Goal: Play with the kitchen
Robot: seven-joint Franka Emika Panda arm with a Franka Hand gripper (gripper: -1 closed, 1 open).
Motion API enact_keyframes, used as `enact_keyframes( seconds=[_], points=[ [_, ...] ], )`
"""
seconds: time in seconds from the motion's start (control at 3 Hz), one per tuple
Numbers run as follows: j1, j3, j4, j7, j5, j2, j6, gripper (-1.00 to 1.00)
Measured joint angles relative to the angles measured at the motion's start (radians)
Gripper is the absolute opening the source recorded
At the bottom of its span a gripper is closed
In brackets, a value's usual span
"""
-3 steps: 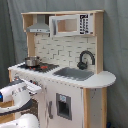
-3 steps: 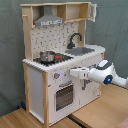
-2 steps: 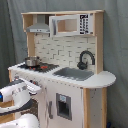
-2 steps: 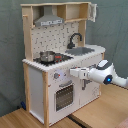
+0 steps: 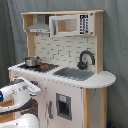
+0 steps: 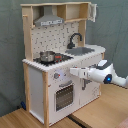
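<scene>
The kitchen (image 5: 70,75) (image 6: 55,60) is a tall white and light-wood toy unit, seen in both exterior views. It has a grey sink (image 5: 74,73) (image 6: 86,50), a black faucet (image 5: 86,58) (image 6: 75,39), a small metal pot (image 5: 32,61) (image 6: 47,56) on the hob, a range hood (image 5: 39,26) (image 6: 49,20) and an oven door (image 6: 64,95). My gripper (image 6: 73,72) (image 5: 36,88) points at the front panel just above the oven door, close to the knobs (image 6: 56,76).
A microwave-style cabinet (image 5: 70,24) sits at the top of the unit. The kitchen stands on a wooden table (image 6: 100,112). A grey curtain (image 6: 10,60) hangs behind it. My white arm (image 6: 107,74) reaches in from the second exterior view's right.
The gripper has turned slightly about its own axis; otherwise nothing visibly moved.
</scene>
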Motion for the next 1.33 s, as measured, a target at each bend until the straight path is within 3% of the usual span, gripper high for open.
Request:
enact_keyframes(
  seconds=[1.33],
  points=[
    [-0.006,-0.007,-0.006,0.422,0.000,0.002,0.033,-1.00]
  ],
)
